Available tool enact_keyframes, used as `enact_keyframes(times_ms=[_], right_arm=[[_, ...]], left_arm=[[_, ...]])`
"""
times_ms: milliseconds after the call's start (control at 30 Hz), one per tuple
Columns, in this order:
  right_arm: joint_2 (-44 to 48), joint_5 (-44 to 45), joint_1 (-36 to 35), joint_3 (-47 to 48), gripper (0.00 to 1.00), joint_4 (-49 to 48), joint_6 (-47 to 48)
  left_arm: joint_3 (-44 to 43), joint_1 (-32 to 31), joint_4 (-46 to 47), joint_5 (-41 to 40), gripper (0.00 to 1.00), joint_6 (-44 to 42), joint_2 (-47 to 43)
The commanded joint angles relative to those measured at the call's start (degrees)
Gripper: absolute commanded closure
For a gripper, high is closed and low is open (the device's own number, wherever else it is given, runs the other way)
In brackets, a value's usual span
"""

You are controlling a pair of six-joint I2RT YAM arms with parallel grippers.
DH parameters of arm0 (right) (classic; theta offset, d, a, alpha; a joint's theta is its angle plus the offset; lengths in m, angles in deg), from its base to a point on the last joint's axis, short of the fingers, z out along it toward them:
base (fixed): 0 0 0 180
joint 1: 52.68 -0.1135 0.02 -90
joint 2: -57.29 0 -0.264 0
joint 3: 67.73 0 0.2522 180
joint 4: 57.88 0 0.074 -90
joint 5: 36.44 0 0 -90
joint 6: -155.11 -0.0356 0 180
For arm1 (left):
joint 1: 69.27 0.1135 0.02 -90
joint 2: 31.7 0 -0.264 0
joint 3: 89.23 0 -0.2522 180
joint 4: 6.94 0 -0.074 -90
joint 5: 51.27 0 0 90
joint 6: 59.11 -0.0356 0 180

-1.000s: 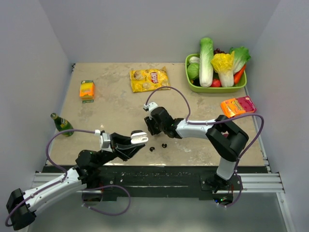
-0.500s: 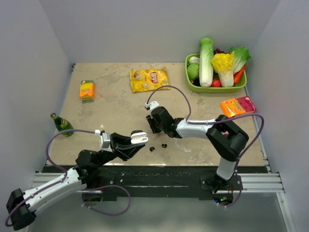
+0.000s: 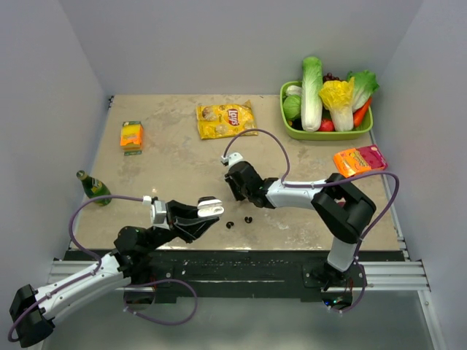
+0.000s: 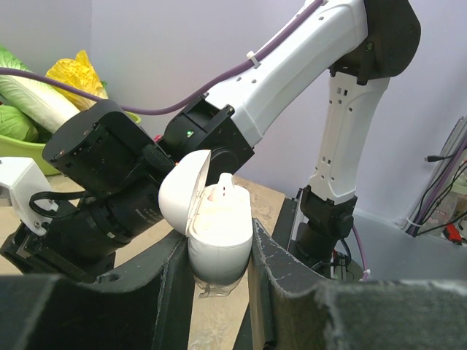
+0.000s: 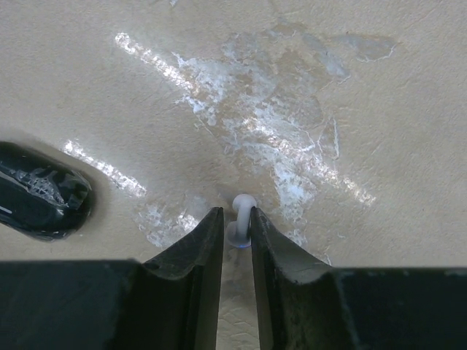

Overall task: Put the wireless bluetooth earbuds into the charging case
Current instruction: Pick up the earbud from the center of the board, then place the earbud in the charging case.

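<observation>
The left pincer (image 4: 217, 251) is clamped tight on the charging case (image 4: 211, 219), whose lid is open, above the near edge of the surface (image 3: 168, 160). The right pincer (image 5: 236, 215), nearly closed, nips a whitish earbud (image 5: 243, 204) lying mid-surface. Two dark earbuds (image 3: 230, 224) lie close by, toward the near edge.

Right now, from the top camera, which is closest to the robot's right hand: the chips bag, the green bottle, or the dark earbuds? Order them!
From the right hand:
1. dark earbuds, just below it, toward the arm bases.
2. chips bag, farther back on the table.
3. green bottle, far left edge.
</observation>
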Motion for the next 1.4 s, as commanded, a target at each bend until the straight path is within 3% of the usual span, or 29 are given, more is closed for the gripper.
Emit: enact_keyframes(times_ms=[0, 167, 333, 600, 700, 800, 967, 1200, 1367], right_arm=[[-0.07, 2.17, 0.23, 1.41, 0.79, 0.80, 0.36], [1.50, 3.83, 0.23, 0.71, 1.00, 0.45, -0.08], [11.50, 5.51, 0.14, -3.68, 1.00, -1.92, -1.05], [42.16, 8.16, -7.58, -6.77, 1.00, 3.62, 3.34], [47.55, 1.76, -10.66, -5.19, 1.00, 6.34, 5.71], [52.48, -11.06, -11.46, -4.57, 1.00, 7.31, 7.56], [54.86, -28.38, -11.99, -2.73, 1.00, 13.19, 10.55], [55.65, -36.49, -12.34, -2.20, 1.00, 17.41, 12.40], [54.77, -37.03, -13.21, -1.06, 1.00, 19.52, 14.14]], left_arm=[[4.90, -0.20, 1.72, -0.17, 1.00, 0.55, -0.30], [4.90, -0.20, 1.72, -0.17, 1.00, 0.55, -0.56], [4.81, -0.20, 1.72, -0.25, 1.00, 0.46, -0.30], [5.15, -0.29, 6.79, -0.96, 1.00, 0.38, 4.70], [5.77, -0.29, 12.77, -0.34, 1.00, 1.17, 9.71], [4.82, -0.29, 15.95, 0.97, 1.00, 1.52, 14.37], [1.39, -0.38, 15.08, 5.36, 1.00, 0.29, 18.07], [-3.45, -0.29, 10.78, 12.22, 1.00, -1.38, 20.53], [-6.17, -0.29, 9.46, 17.58, 1.00, -1.73, 23.69]])
